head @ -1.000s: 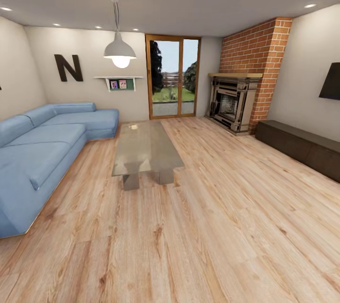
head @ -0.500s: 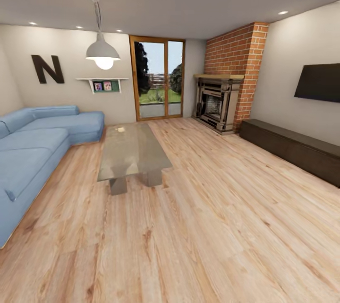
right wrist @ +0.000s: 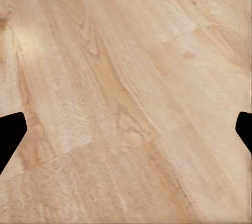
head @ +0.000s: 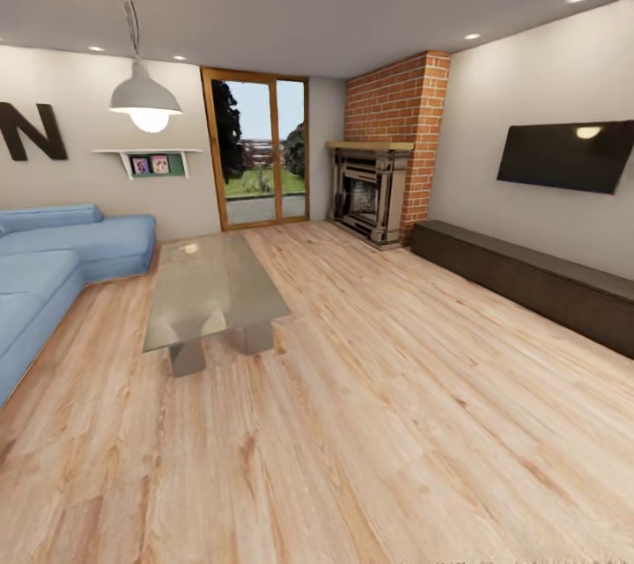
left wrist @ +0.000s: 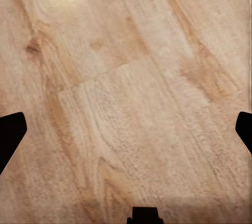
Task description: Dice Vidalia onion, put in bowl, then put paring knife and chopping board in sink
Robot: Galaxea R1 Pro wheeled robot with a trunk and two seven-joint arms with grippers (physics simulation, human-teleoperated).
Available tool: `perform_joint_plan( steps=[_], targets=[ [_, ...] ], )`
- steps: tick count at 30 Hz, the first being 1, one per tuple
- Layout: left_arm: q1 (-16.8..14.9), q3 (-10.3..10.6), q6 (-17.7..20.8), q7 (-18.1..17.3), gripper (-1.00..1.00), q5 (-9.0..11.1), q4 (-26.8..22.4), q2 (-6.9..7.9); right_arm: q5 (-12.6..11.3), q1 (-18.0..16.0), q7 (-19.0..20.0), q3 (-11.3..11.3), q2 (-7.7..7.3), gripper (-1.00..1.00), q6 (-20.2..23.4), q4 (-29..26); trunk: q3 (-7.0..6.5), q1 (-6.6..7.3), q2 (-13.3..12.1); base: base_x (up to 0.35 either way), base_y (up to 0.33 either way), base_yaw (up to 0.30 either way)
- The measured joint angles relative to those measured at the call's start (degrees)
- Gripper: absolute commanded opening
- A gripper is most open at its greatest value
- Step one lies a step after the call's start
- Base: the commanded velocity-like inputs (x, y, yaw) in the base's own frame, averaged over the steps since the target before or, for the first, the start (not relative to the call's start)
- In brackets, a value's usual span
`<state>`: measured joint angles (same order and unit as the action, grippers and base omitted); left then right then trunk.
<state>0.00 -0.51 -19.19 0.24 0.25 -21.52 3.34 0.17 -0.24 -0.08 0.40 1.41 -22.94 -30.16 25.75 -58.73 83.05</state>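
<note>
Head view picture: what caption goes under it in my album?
Living room with blue sofa, glass coffee table, brick fireplace and wall TV.

Pretty bright, even light from the pendant lamp (head: 145,99) and ceiling spots; soft glare on the floor (head: 396,423), edges look stretched.

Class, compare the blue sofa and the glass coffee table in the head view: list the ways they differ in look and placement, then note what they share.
The sofa is blue, soft and opaque; the coffee table has a glossy, see-through greyish top on blocky legs. The sofa is cut off by the picture's left edge; the table shows whole. The sofa runs along the wall with the N; the table stands out in the open floor. Both are low and rest on the wooden floor.
</note>
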Motion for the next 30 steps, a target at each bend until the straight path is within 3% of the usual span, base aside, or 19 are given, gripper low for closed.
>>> perform_joint_plan(
  steps=[30],
  targets=[
    [0.0,0.0,0.0,0.0,1.00,0.0,0.5,0.09,0.0,0.0,0.0,0.0,0.00,1.00,-0.2,0.0,-0.62,0.03,0.0,0.259,-0.152,-0.269]
  ],
)
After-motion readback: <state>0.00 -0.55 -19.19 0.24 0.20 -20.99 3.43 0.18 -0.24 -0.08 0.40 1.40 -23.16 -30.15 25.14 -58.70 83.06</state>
